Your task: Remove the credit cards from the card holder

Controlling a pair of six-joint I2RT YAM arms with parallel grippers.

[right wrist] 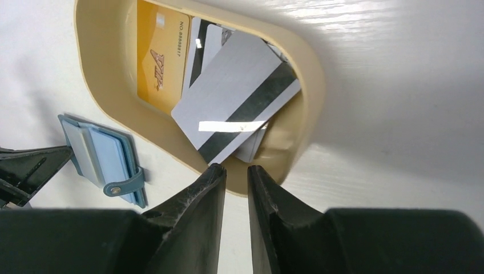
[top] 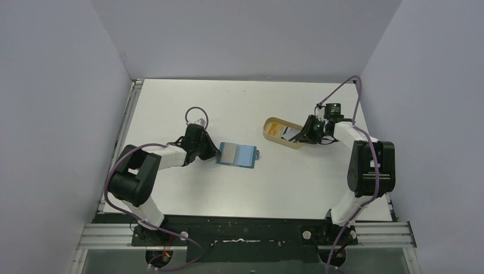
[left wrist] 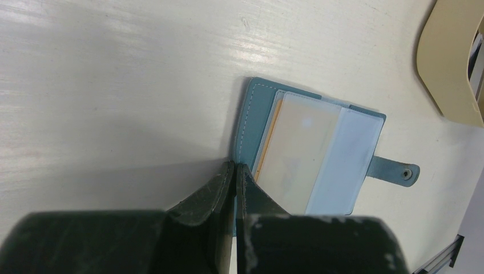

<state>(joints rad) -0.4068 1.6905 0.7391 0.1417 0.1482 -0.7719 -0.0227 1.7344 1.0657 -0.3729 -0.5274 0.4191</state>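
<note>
Open card holder [top: 237, 154] (teal), credit cards [right wrist: 234, 105] in tray [right wrist: 313, 80].

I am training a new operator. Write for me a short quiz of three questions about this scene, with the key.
1. True or false: the card holder lies folded shut.
2. Which gripper pinches its edge?
3. The white card with the black band lies: A in the tan tray; B in the card holder; C under the tray.
Key: 1 false; 2 the left gripper; 3 A.
</note>
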